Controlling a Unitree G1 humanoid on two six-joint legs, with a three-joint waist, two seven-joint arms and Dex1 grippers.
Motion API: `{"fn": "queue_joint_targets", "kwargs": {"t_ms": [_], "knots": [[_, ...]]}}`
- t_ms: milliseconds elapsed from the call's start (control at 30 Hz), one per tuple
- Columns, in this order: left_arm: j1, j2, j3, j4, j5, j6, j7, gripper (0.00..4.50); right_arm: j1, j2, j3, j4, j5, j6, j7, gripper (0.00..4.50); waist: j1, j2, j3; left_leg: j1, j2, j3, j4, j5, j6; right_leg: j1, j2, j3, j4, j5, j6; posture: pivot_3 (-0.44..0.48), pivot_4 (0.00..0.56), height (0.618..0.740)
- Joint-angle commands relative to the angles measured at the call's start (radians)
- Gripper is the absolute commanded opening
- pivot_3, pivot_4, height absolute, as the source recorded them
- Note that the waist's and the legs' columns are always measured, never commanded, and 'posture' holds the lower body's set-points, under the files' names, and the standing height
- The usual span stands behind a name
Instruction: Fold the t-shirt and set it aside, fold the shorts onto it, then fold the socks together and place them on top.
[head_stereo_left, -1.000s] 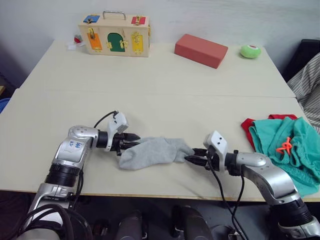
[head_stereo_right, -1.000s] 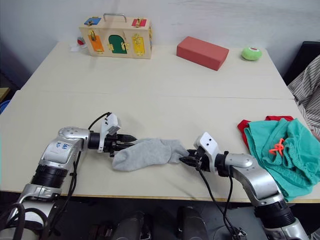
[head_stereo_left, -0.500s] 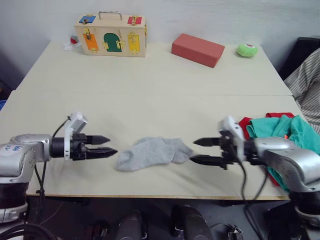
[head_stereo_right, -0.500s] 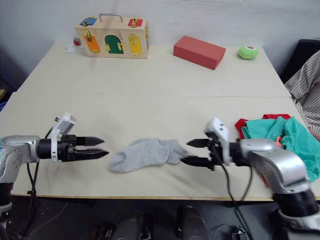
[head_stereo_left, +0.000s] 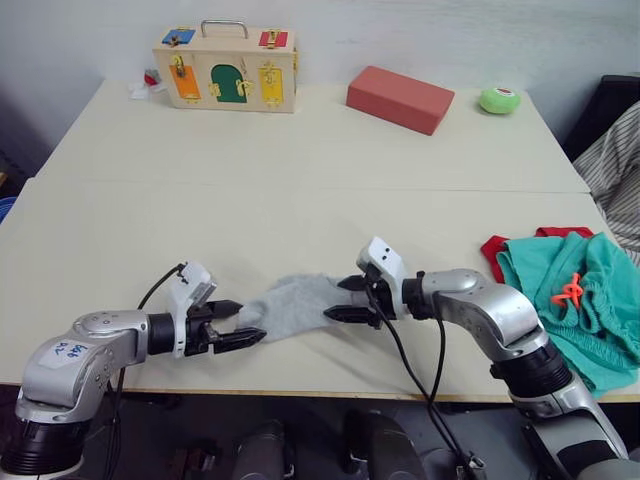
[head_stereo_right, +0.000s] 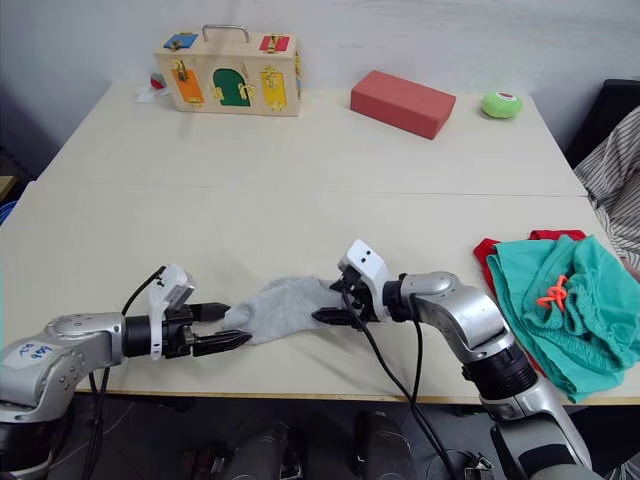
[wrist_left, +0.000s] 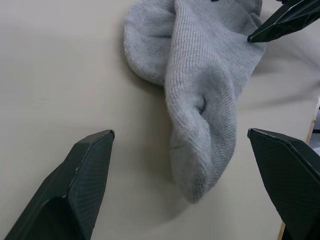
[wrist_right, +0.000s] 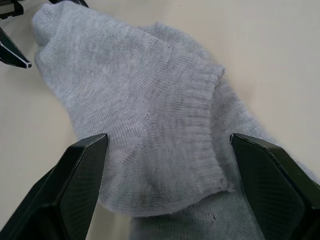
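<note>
Beige tabletop (head_stereo_left: 300, 200) carried the grey socks (head_stereo_left: 290, 303). Left gripper (head_stereo_left: 238, 323) and right gripper (head_stereo_left: 342, 299) flanked them, fingers spread, holding nothing.

The socks (wrist_left: 205, 75) are showing as soft ribbed knit cloth, light grey and matt, with a slightly fuzzy nap. The fingers (wrist_left: 75, 190) of the left pincer (head_stereo_left: 240, 325) are looking like black hard plastic with a fine dimpled, matt texture, and the right pincer (head_stereo_left: 345, 298) is showing the same finish. The surface (head_stereo_left: 300, 190) is appearing smooth and pale with a dull sheen. The shorts (head_stereo_left: 580, 300) are lying as thin, crumpled teal cloth over the red cloth of the t-shirt (head_stereo_left: 494, 250). The box (head_stereo_left: 226, 70) at the back is looking like bare light wood with a metal handle, and the red block (head_stereo_left: 400, 98) is looking matt.
</note>
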Motion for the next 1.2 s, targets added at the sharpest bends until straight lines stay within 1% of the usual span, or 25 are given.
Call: {"fn": "queue_joint_targets", "kwargs": {"t_ms": [33,100,200,233,433,500,567,600,700,800,833,933,1000,1100,1200], "knots": [[0.021,-0.01,-0.033,-0.025,-0.005,-0.02,0.016,4.48,-0.006,-0.001,-0.018,-0.02,0.006,-0.011,0.022,3.95,0.0,0.0,0.0,0.0,0.0,0.0,0.0,0.0,0.0,0.0,0.0,0.0,0.0,0.0,0.0,0.0,0.15,0.74],[0.023,-0.015,-0.038,-0.024,-0.008,-0.027,0.023,4.48,0.0,-0.003,-0.018,-0.026,0.011,-0.007,0.034,3.95,0.003,0.0,0.0,0.0,0.0,0.0,0.0,0.0,0.0,0.0,0.0,0.0,0.0,0.0,0.0,0.0,0.15,0.74],[0.02,-0.022,-0.043,-0.016,-0.013,-0.033,0.033,3.87,0.015,0.012,-0.02,-0.032,0.016,-0.008,0.034,3.33,0.002,0.0,0.0,0.0,0.0,0.0,0.0,0.0,0.0,0.0,0.0,0.0,-0.001,0.0,0.0,0.0,0.15,0.74],[0.02,-0.022,-0.044,-0.015,-0.015,-0.034,0.034,3.59,0.019,0.015,-0.019,-0.032,0.014,-0.009,0.033,3.04,0.001,0.0,0.0,0.0,0.0,0.0,0.0,0.0,0.0,0.0,0.0,0.0,-0.001,0.0,0.0,0.0,0.15,0.74],[0.019,-0.011,-0.047,-0.005,-0.025,-0.037,0.027,1.58,0.03,0.02,-0.034,-0.03,0.001,-0.041,0.03,0.81,-0.001,0.0,0.0,0.0,0.0,0.0,-0.001,0.0,0.0,0.0,0.0,0.0,-0.001,0.0,0.0,0.0,0.15,0.74],[0.015,-0.009,-0.046,0.001,-0.029,-0.039,0.025,0.9,0.032,0.008,-0.043,-0.047,0.012,-0.07,0.058,0.08,-0.001,0.0,0.0,0.0,0.0,0.0,-0.001,0.0,-0.001,-0.001,0.0,0.0,-0.001,0.0,0.0,0.0,0.15,0.74],[0.011,-0.009,-0.046,0.006,-0.033,-0.044,0.022,0.26,0.035,-0.003,-0.057,-0.062,0.026,-0.076,0.076,0.0,-0.001,0.0,0.0,0.0,0.0,0.0,-0.001,0.0,-0.001,-0.001,0.0,0.0,-0.001,0.0,0.0,0.0,0.15,0.74],[-0.002,-0.017,-0.03,0.01,-0.057,-0.042,0.01,0.02,0.041,-0.007,-0.092,-0.092,0.074,-0.055,0.096,0.0,0.0,0.001,0.0,0.0,0.0,0.0,-0.001,0.0,-0.001,-0.001,0.0,0.0,-0.001,0.0,0.0,0.0,0.15,0.74],[-0.05,-0.016,0.018,0.021,-0.141,-0.03,-0.042,0.02,0.064,-0.022,-0.199,-0.19,0.23,0.027,0.138,0.0,0.003,0.001,0.001,-0.001,0.0,0.0,-0.001,0.0,-0.001,-0.001,0.0,0.0,-0.001,0.0,0.0,0.0,0.15,0.74],[-0.122,0.012,0.04,0.05,-0.23,0.035,-0.091,0.02,0.097,-0.055,-0.295,-0.253,0.33,0.124,0.097,0.0,0.007,0.001,0.0,-0.001,0.0,-0.002,-0.001,0.0,0.0,0.0,0.0,-0.001,-0.002,0.0,0.0,0.0,0.15,0.74],[-0.152,0.028,0.026,0.069,-0.244,0.055,-0.111,0.02,0.113,-0.071,-0.325,-0.266,0.344,0.148,0.074,0.0,0.006,0.001,0.0,-0.001,0.0,-0.002,-0.001,0.0,0.0,0.0,0.0,-0.001,-0.002,0.0,0.0,0.0,0.15,0.74],[-0.256,0.051,-0.072,0.157,-0.206,0.074,-0.142,0.02,0.167,-0.119,-0.383,-0.282,0.346,0.176,0.023,0.0,0.006,0.001,0.001,-0.001,0.0,-0.002,-0.001,-0.001,0.0,0.001,0.0,-0.001,-0.002,0.0,0.0,0.0,0.15,0.74],[-0.321,0.033,-0.146,0.23,-0.15,0.037,-0.146,0.02,0.195,-0.132,-0.397,-0.275,0.333,0.167,-0.001,0.0,0.006,0.001,0.001,-0.001,-0.001,-0.002,-0.001,-0.001,0.0,0.0,0.0,-0.001,-0.002,0.0,0.0,0.0,0.15,0.74],[-0.399,-0.012,-0.228,0.342,-0.084,-0.018,-0.156,0.02,0.231,-0.132,-0.381,-0.246,0.281,0.115,-0.027,0.0,0.004,0.001,0.001,-0.001,-0.001,-0.001,-0.001,0.0,0.0,0.001,0.001,-0.002,-0.002,0.0,0.0,0.0,0.15,0.74],[-0.43,-0.025,-0.285,0.394,-0.037,-0.056,-0.181,0.02,0.25,-0.127,-0.355,-0.223,0.237,0.07,-0.041,0.0,-0.001,0.001,0.001,-0.001,0.0,0.001,-0.001,0.0,0.0,-0.001,0.002,-0.001,-0.002,0.0,0.0,0.0,0.15,0.74]]}}
